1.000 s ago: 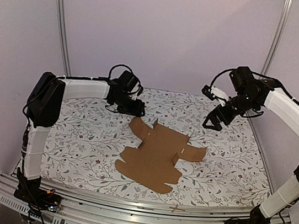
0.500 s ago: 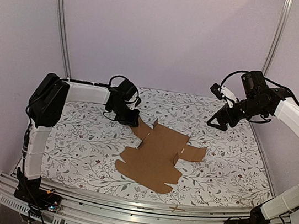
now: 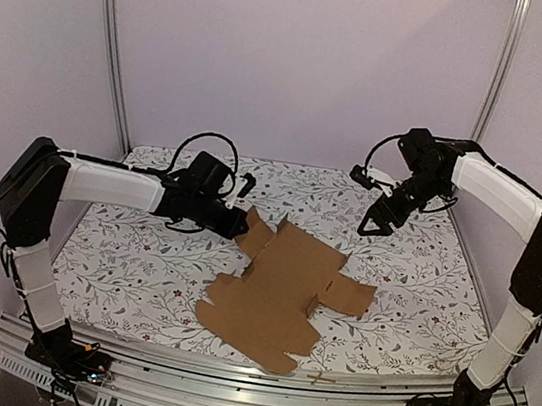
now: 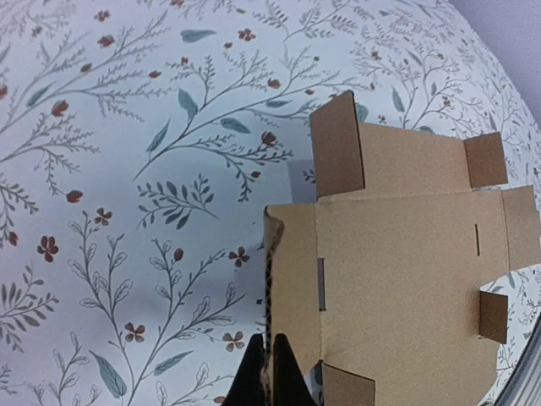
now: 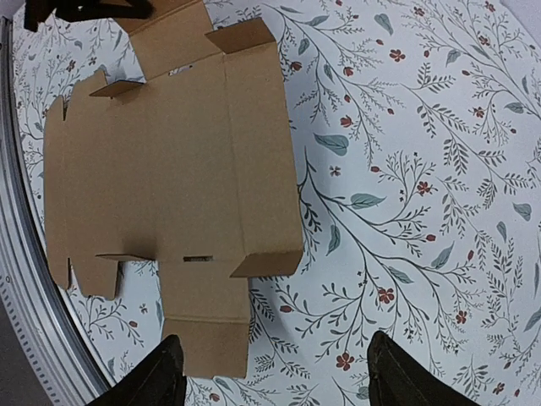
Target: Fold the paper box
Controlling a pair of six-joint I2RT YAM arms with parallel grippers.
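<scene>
We record a white cloth (image 3: 421, 285) printed with leafy sprigs and small red flowers, covering the table. A metal rail (image 3: 227, 374) runs along the near edge, with a small tan scrap (image 3: 319, 378) lying on it.

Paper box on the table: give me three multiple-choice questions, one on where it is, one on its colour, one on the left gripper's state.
1. The paper box lies: A on the floral cloth; B in a bin; C on a shelf.
2. Its colour: A white; B blue; C brown.
3. The left gripper is: A wide open; B shut on the box's flap; C out of view.
Answers: 1 A, it rests on the patterned cloth; 2 C, plain brown cardboard; 3 B, the left wrist view shows its fingers pinching the flap's edge.
</scene>
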